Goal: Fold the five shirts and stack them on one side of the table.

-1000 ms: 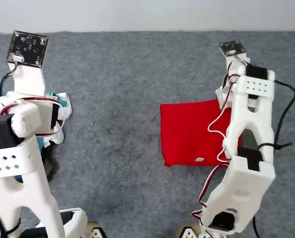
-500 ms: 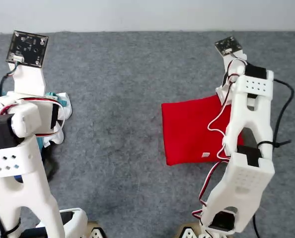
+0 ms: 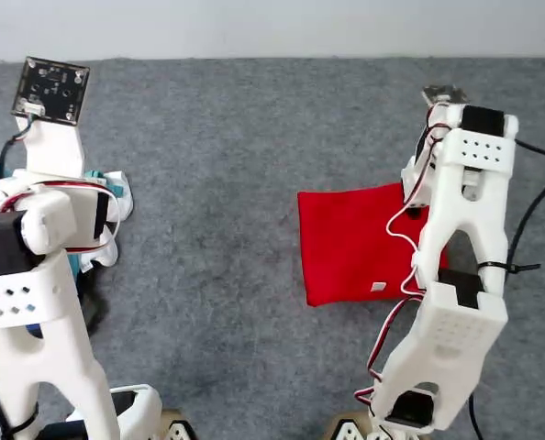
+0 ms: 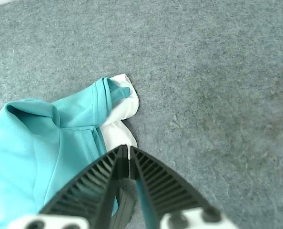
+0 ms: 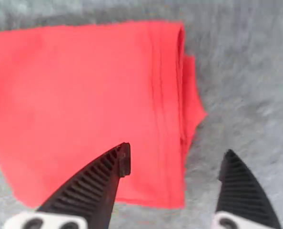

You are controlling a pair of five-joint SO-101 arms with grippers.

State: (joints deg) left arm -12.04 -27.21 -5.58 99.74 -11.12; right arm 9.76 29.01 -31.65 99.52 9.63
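Note:
A folded red shirt [image 3: 355, 243] lies flat on the grey table at the right, partly under the right arm [image 3: 456, 247]. In the right wrist view my right gripper [image 5: 176, 162] hangs open above the red shirt [image 5: 84, 90], near its folded edge, holding nothing. At the left edge a teal shirt [image 4: 41, 143] lies crumpled over a white shirt [image 4: 117, 119]. My left gripper [image 4: 129, 160] is shut and empty, just above where the teal and white cloth meet. In the high view the left arm [image 3: 43, 238] covers most of that pile.
Grey carpet-like table surface [image 3: 217, 183] stretches between the two arms. A pale wall runs along the far edge [image 3: 272, 27]. The arm bases stand at the near edge.
The right arm lifted and swung its wrist away from the red shirt's far edge; the shirt shifted slightly and lies still. The left arm has not moved.

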